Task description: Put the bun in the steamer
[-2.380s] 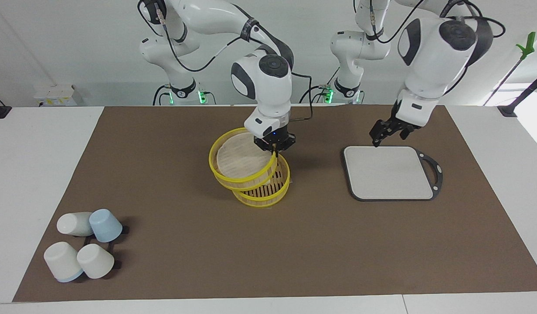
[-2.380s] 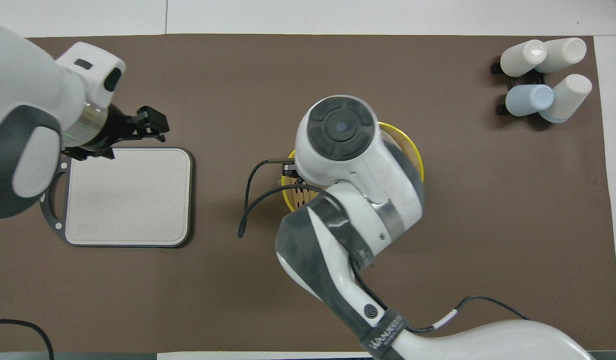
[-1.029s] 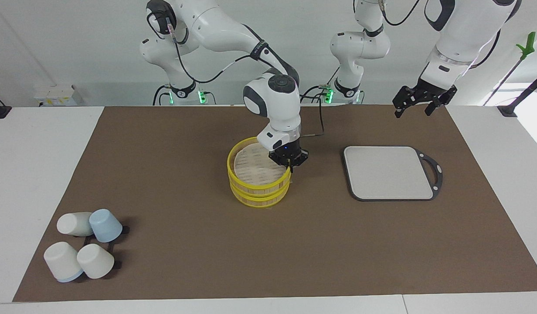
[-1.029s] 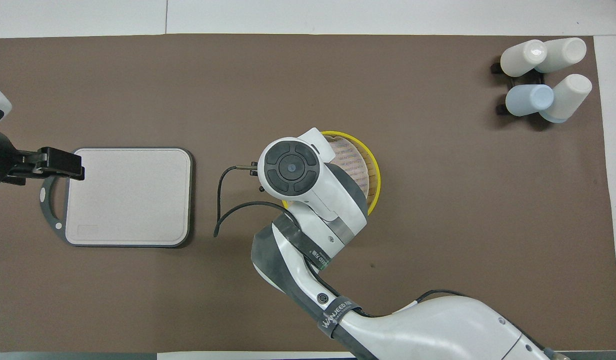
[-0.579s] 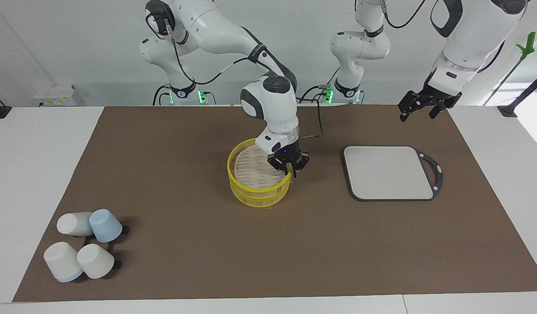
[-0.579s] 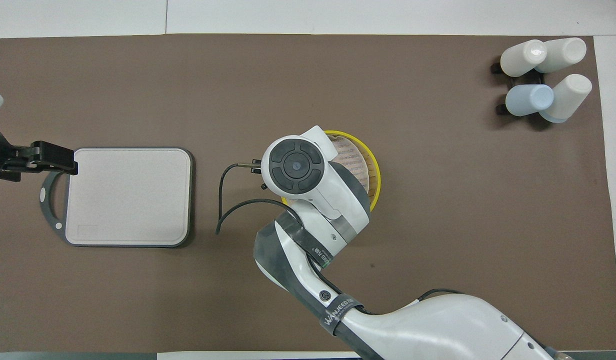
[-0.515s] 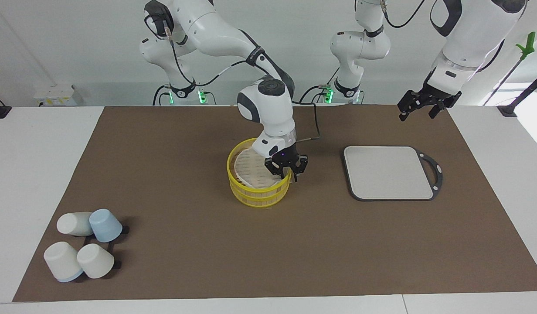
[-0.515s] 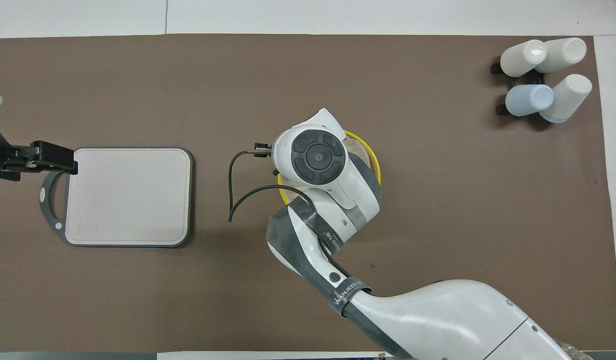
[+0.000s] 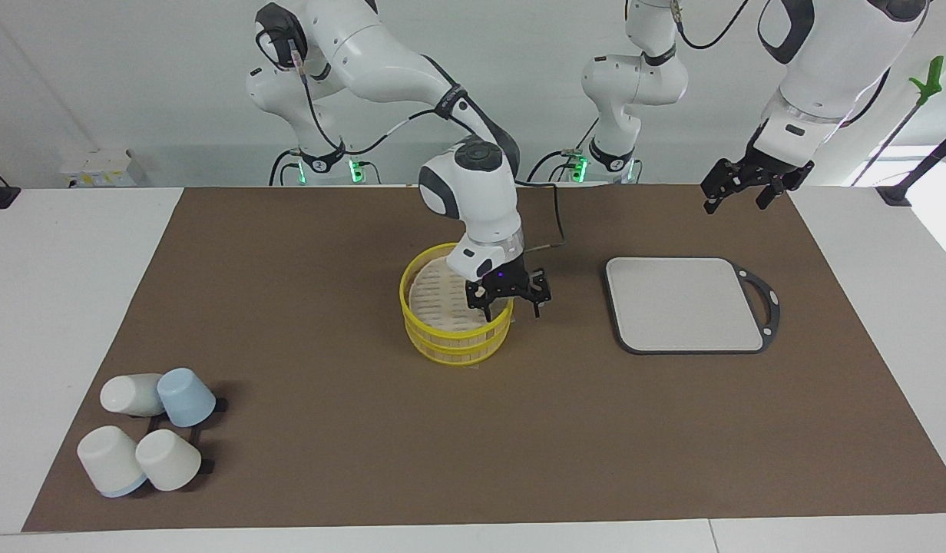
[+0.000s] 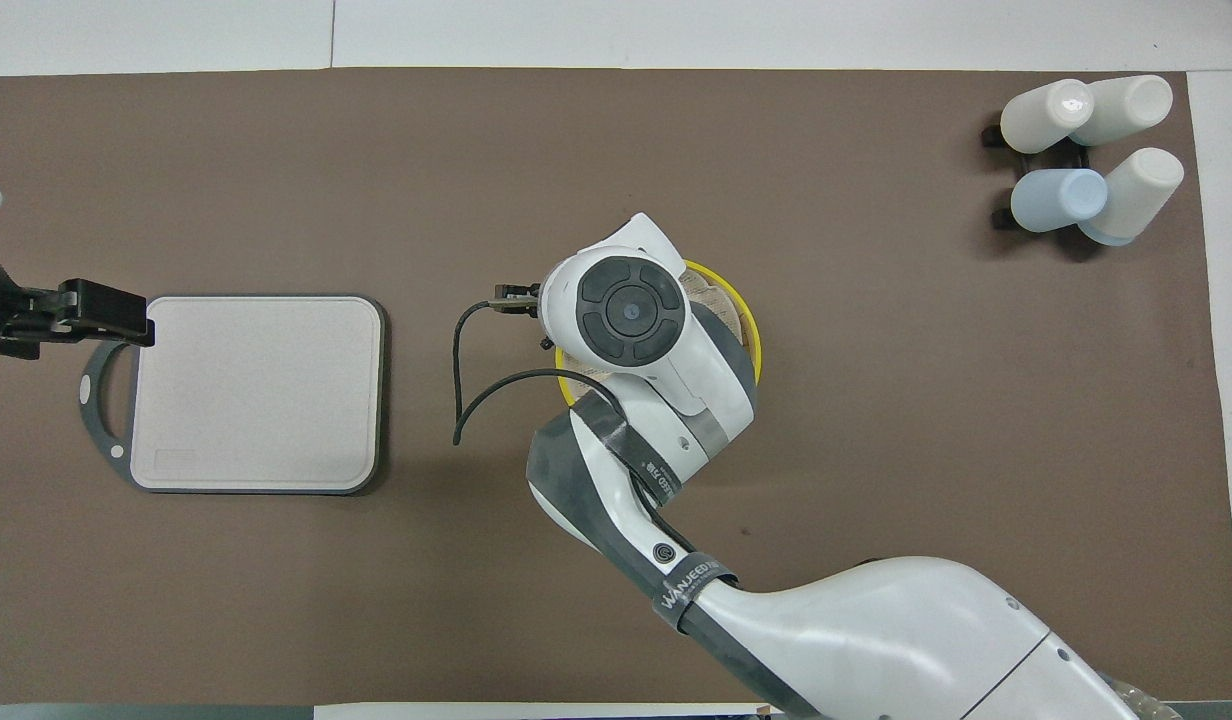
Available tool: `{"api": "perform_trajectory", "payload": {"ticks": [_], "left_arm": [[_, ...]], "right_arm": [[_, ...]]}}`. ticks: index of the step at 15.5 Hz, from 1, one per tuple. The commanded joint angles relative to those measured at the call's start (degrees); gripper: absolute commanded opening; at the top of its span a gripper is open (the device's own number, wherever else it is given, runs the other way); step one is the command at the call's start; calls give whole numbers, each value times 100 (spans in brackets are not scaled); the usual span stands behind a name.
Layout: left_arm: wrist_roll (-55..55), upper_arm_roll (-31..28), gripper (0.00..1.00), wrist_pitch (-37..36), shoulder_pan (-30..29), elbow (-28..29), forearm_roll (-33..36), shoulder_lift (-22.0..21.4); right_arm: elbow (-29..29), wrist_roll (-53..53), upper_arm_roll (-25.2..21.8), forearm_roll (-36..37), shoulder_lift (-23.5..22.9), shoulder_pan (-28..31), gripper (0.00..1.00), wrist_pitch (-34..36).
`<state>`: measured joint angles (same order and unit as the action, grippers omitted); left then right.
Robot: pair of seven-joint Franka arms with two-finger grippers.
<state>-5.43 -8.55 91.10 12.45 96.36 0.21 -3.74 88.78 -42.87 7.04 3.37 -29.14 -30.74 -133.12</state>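
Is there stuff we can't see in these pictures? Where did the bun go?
- The bun: in neither view. The lid covers the steamer, hiding its inside.
- Right gripper: in the overhead view its own arm covers it.
- Left gripper: the overhead view's edge cuts off its arm.

– How are the things arranged on the mat [image 9: 473,430]?

– The steamer [image 9: 455,338] is placed at the centre of the frame in the facing view, with its lid [image 9: 442,301] set on it. The board [image 9: 684,303] is found at the centre right. The cups [image 9: 147,430] are grouped at the lower left.

– And in the overhead view?

– The sides are reversed: the board is at centre left, the cups at upper right.
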Motion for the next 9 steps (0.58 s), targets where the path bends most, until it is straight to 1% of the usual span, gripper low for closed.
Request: {"api": "perform_trajectory", "payload": {"ticks": [1,4,7,9], "left_arm": [[42,-94,100,74,109,50,49,-83],[51,-103,100,74,109,76,49,-100],[42,-94,100,66,109,67,58,-92],[-2,-86,100,66,118,41,49,-83]], "right_arm": [[-282,85,-1,58,-4,85,100,663],[-273,356,-45,85,434,541,100,1303],[-273,848,-54,42,1093,1155,100,2409],[-230,1217,-53,-12,1584,1613,100,3419]]}}
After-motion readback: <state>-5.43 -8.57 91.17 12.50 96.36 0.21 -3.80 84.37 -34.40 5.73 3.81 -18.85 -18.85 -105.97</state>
